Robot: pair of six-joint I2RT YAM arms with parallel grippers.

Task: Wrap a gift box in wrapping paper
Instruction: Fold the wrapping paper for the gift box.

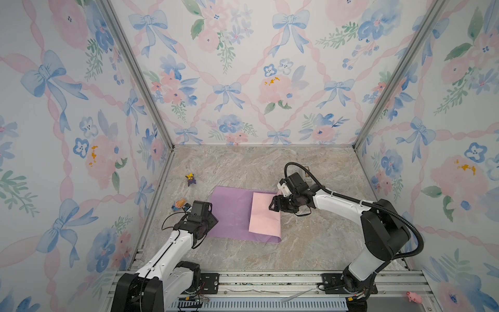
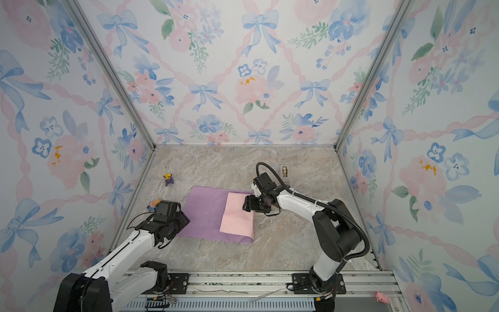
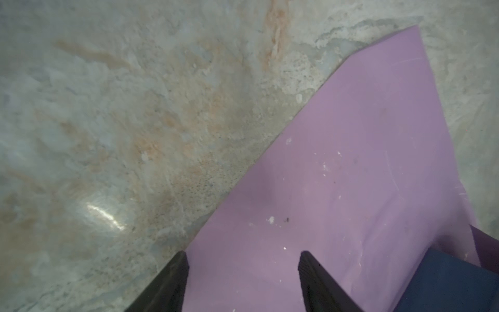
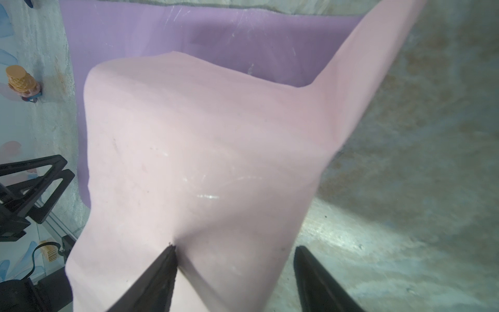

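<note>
The paper (image 1: 232, 213) lies lilac side up on the table (image 1: 310, 243). Its right part is folded back over it, so a pink flap (image 1: 266, 216) covers that end. Both top views give this layout whole, yet neither lets the box be made out. The box (image 3: 445, 283) appears only in the left wrist view, as a navy face right against the lilac sheet, outside one finger. Whether it sits on the paper or under it cannot be told. That same view shows the left gripper (image 3: 243, 252) with its jaws apart and nothing between them, one tip at the paper's left edge and the other over the sheet. In a top view this gripper is a dark block over that edge, its gap hidden. The right gripper (image 4: 235, 247) is at the flap's far right corner in both top views. Only the right wrist view shows its jaws spread, one tip denting the pink surface and the other over bare table past the flap's edge, clamping nothing. There the flap bulges up in a rounded hump, which looks flat from above. A cone toy (image 4: 23, 82) stands just off the paper's left edge, seen in the right wrist view and both top views. A purple-and-yellow figure (image 1: 191, 179) lies beyond the paper's far left corner. A tape dispenser (image 2: 284, 170) stands beyond its far right corner.
</note>
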